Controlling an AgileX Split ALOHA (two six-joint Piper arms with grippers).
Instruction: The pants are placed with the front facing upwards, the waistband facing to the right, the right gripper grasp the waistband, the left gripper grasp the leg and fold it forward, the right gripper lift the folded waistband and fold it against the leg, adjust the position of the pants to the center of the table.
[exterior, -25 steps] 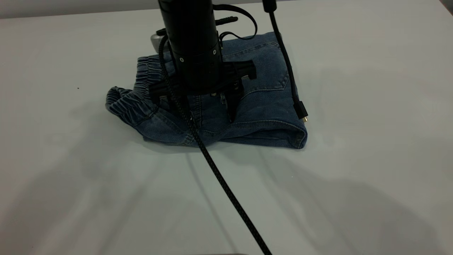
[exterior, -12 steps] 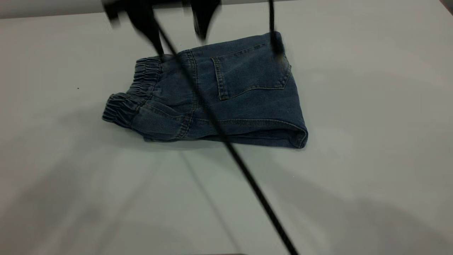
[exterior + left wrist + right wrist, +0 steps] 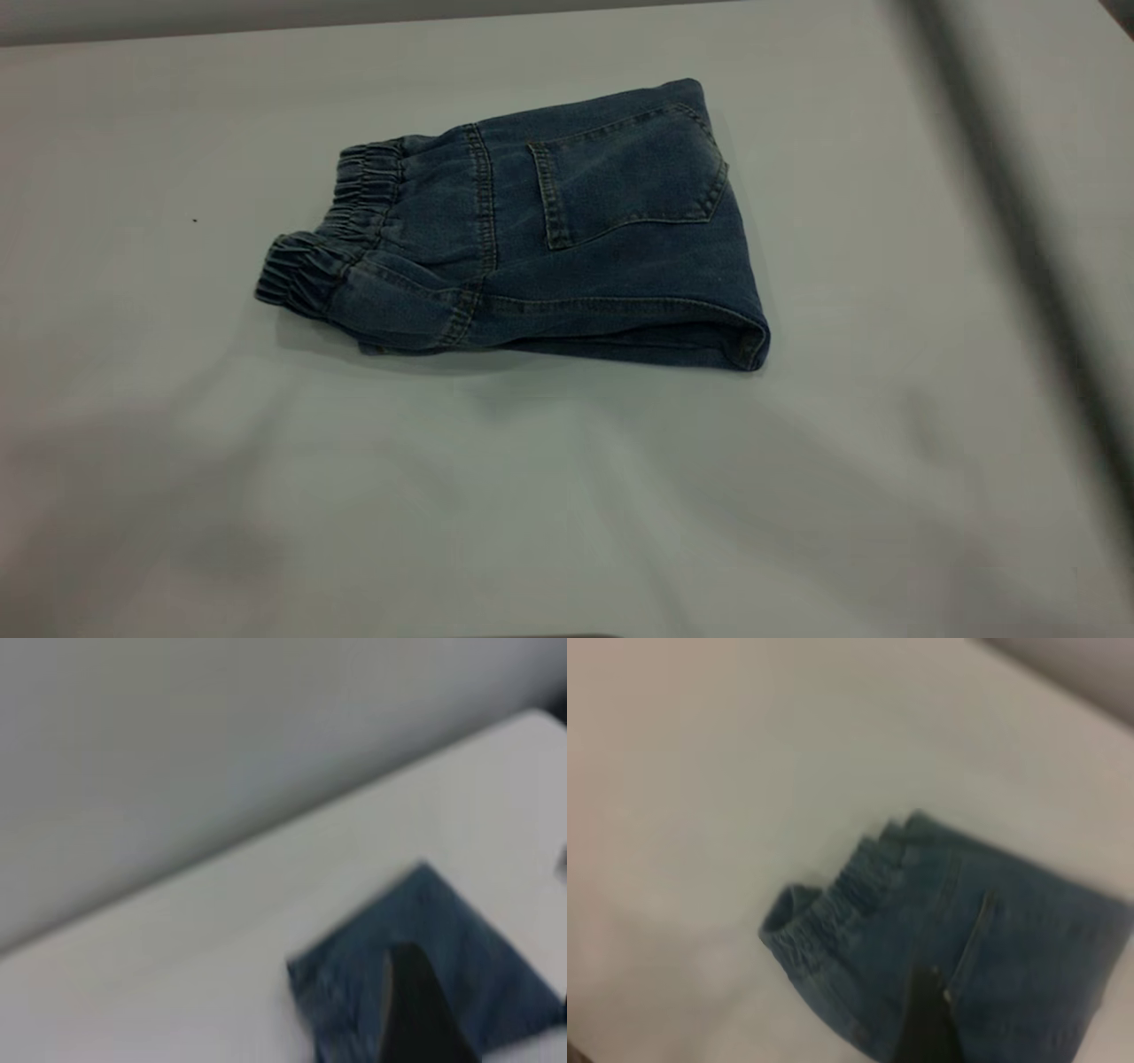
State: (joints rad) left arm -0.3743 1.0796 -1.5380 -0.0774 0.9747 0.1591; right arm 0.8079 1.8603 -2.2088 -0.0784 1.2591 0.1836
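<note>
The pants point(image 3: 567, 248) lie folded into a compact bundle on the white table point(image 3: 567, 514), slightly behind its middle. The back pocket point(image 3: 629, 177) faces up and the gathered waistband point(image 3: 354, 199) is at the left end. The leg is tucked under the fold, and only a layered edge point(image 3: 620, 341) shows along the front. Neither gripper appears in the exterior view. In the wrist views a dark part of the left gripper point(image 3: 425, 1010) and of the right gripper point(image 3: 926, 1023) hangs well above the pants point(image 3: 983, 948), apart from the cloth.
A blurred dark streak point(image 3: 1019, 239) runs down the right side of the exterior view. Bare tabletop surrounds the bundle on all sides. The table's far edge point(image 3: 266, 828) shows in the left wrist view.
The arm that stood over the pants a second ago has lifted away and left the exterior view, but a cable still crosses its right side. The folded pants have stayed in place.
</note>
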